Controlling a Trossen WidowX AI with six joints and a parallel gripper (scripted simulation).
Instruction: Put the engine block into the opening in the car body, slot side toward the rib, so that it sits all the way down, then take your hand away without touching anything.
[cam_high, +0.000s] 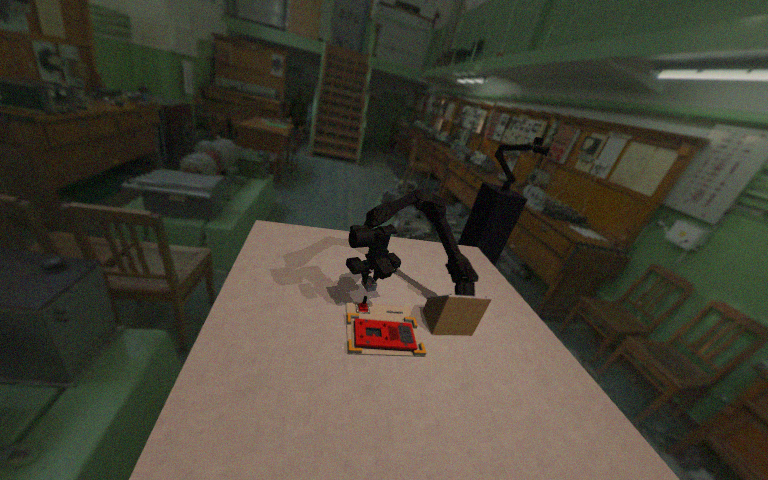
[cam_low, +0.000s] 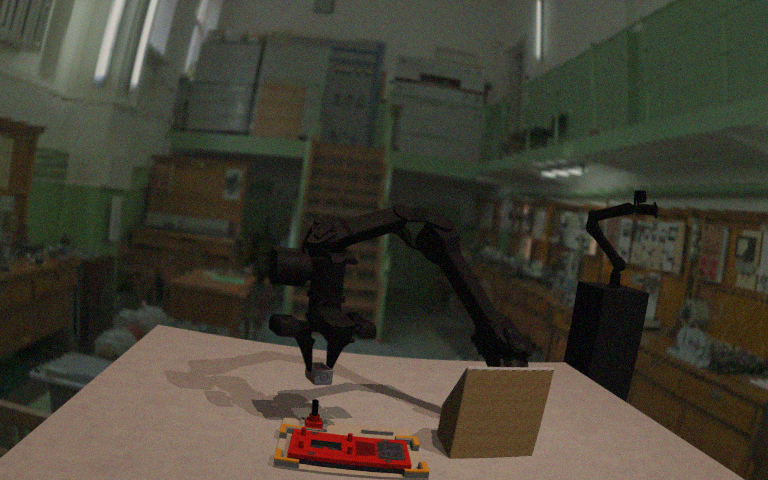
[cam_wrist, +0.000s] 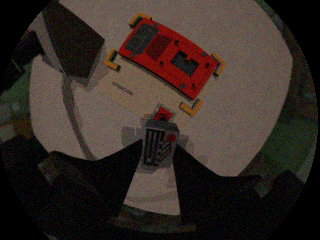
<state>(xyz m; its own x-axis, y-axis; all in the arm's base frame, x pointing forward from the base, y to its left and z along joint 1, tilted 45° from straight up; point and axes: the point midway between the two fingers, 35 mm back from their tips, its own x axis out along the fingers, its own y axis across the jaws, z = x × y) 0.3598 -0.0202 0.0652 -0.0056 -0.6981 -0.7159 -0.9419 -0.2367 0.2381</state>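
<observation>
The grey engine block (cam_high: 369, 284) (cam_low: 320, 374) (cam_wrist: 160, 145) is held between the fingertips of my gripper (cam_high: 369, 281) (cam_low: 320, 369) (cam_wrist: 158, 144), which is shut on it. The block hangs above the table, behind the car body in the top and exterior views. Its ribbed top and a red round spot show in the wrist view. The red car body (cam_high: 378, 342) (cam_low: 362, 456) (cam_wrist: 165, 63) lies flat between yellow corner brackets, with its dark opening (cam_high: 373, 332) (cam_low: 325, 444) (cam_wrist: 185, 63) empty. The rib shows as a small notch at the opening's edge; the block's slot is not clear.
A small red piece with a black upright knob (cam_high: 364, 305) (cam_low: 314, 414) (cam_wrist: 163, 114) stands on the pale base board beside the car body, near the line below the block. A brown wedge-shaped box (cam_high: 459, 316) (cam_low: 501, 413) (cam_wrist: 75, 42) stands to the right in the top and exterior views, by the arm's base.
</observation>
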